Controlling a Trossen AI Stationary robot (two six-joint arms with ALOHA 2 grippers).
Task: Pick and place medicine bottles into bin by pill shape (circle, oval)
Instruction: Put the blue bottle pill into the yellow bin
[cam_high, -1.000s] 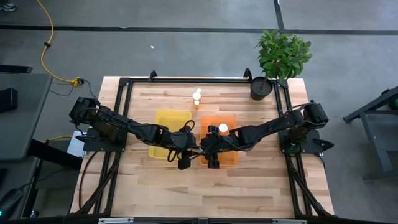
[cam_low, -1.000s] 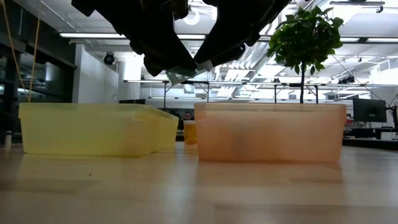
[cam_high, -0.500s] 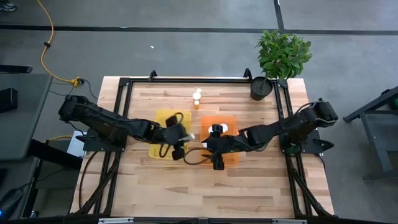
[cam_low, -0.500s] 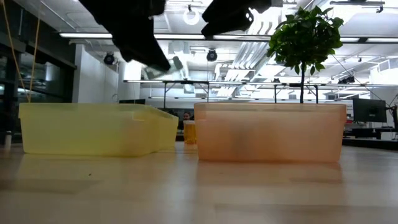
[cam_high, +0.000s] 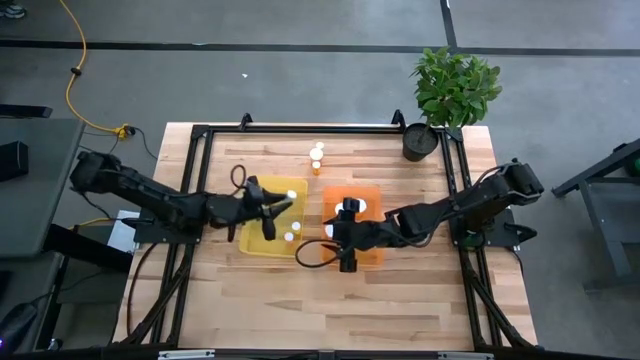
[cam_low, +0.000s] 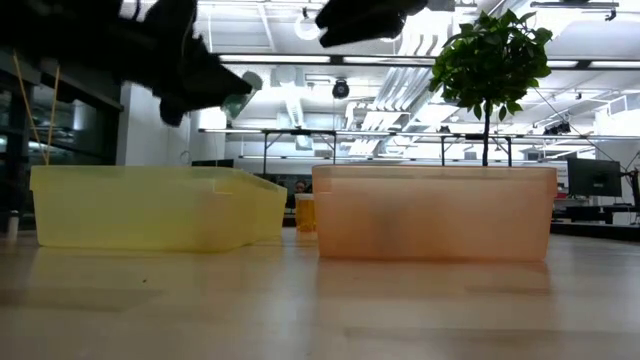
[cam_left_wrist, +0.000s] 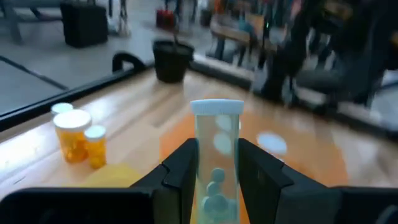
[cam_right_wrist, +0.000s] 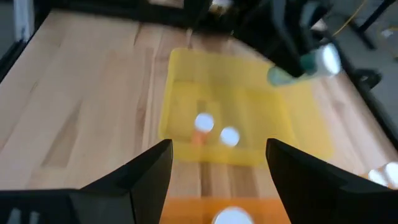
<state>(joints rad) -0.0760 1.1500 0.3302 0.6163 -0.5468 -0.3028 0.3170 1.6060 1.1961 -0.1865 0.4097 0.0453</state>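
My left gripper is over the yellow bin, shut on a clear greenish pill bottle with a white cap and pale round pills inside. It also shows in the right wrist view. My right gripper is open and empty over the orange bin. Two capped bottles lie in the yellow bin. A white cap shows in the orange bin. Three orange bottles stand on the table beyond the bins. My left gripper pinches the bottle's body between its two fingers, one on each side. The fingers lie along the bottle, which sticks out past them with its cap end foremost. The bottle is lifted clear above the yellow bin.
A potted plant stands at the table's far right corner. A black frame runs around the table's edges. The two bins sit side by side at the table's middle.
My left gripper has gone from beside my right gripper, near the gap between the bins, toward the table's left and far side. It now hangs over the yellow bin, with the bottle still in its fingers. My right gripper has stayed over the orange bin.
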